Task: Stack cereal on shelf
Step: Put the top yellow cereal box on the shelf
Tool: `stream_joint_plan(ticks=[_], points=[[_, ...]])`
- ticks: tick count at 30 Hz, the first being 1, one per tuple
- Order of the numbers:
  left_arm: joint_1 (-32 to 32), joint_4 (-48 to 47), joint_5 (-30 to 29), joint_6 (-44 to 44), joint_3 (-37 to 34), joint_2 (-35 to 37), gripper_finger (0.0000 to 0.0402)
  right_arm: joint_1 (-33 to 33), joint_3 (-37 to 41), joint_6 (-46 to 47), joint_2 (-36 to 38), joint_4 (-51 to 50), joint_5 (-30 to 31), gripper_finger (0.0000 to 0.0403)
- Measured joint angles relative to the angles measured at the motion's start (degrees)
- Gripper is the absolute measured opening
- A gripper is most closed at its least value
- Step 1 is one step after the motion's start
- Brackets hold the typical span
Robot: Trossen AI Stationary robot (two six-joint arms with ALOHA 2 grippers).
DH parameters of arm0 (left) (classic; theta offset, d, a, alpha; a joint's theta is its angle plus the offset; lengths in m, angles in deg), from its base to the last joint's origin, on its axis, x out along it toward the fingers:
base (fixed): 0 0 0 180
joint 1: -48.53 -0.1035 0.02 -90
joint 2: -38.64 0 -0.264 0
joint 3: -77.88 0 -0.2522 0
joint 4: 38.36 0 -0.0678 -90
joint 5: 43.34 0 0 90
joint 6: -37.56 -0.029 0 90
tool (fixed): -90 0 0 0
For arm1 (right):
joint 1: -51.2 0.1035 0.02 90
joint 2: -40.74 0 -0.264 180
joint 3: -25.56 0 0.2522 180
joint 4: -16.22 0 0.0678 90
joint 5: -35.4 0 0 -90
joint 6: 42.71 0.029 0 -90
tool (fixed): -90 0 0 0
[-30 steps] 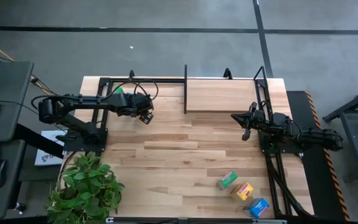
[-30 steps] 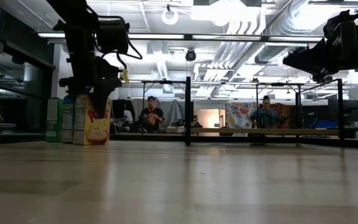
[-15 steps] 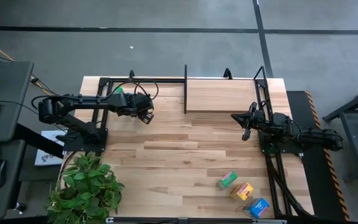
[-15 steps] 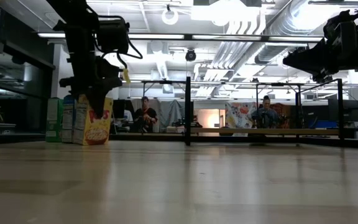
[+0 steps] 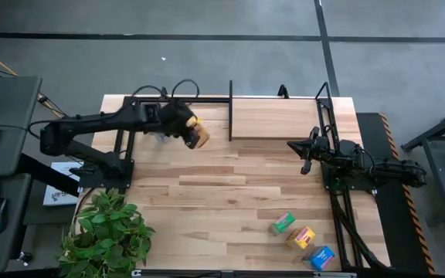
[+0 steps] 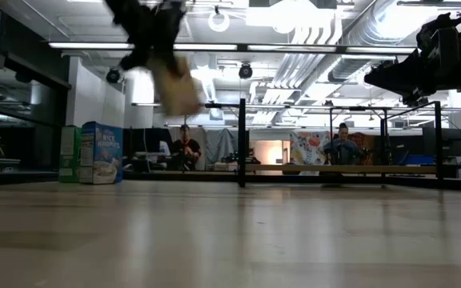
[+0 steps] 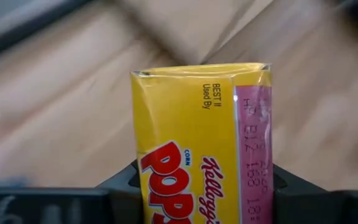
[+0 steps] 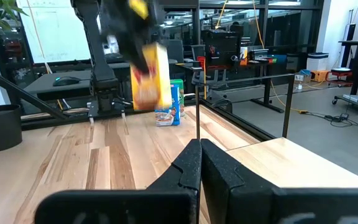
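My left gripper [image 5: 185, 128] is shut on a yellow-orange cereal box [image 5: 198, 133], held in the air left of the shelf. The box is blurred in the low view [image 6: 174, 84] and also shows in the right wrist view [image 8: 149, 76]. The shelf's light wooden board [image 5: 273, 117] sits in a black tube frame at the far right. A blue box [image 6: 101, 152] and a green box [image 6: 69, 154] stand upright on the table at the far left. My right gripper [image 5: 306, 157] is shut and empty, hovering near the shelf's near right corner. My left gripper pinches the yellow-orange box between its two fingers [image 7: 124, 184], one on each of two opposite sides [image 7: 143, 168]. The fingers slant down from above. The box is lifted clear of the table and hangs tilted below the gripper [image 6: 146, 32].
Three more boxes lie near the table's near right corner: green [image 5: 282, 223], yellow-orange [image 5: 300, 235], blue [image 5: 322, 256]. A potted plant [image 5: 107, 232] stands at the near left edge. The shelf's black posts [image 5: 230, 108] rise beside the board. People sit in the room behind.
My left gripper has lifted the yellow-orange box from beside the blue box, first tipping it on the table, then carrying it up and toward the table's right edge and the shelf. The box now hangs tilted, clear of the table. The blue and green boxes have stayed.
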Motion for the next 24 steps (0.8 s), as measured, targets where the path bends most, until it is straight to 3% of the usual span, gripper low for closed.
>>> stream_joint_plan(ticks=[7, 17, 24], points=[[4.9, 5.1, -3.0, -9.4, 18.5, -4.8, 0.0134, 0.0, 0.0, 0.0, 0.0, 0.0, 0.0, 0.0], [1.1, -1.6, -4.7, -16.2, 48.2, -29.2, 0.0133, 0.0, 0.0, 0.0, 0.0, 0.0, 0.0, 0.0], [-2.8, 0.6, -4.9, -15.9, 57.4, -41.8, 0.0133, 0.0, 0.0, 0.0, 0.0, 0.0, 0.0, 0.0]])
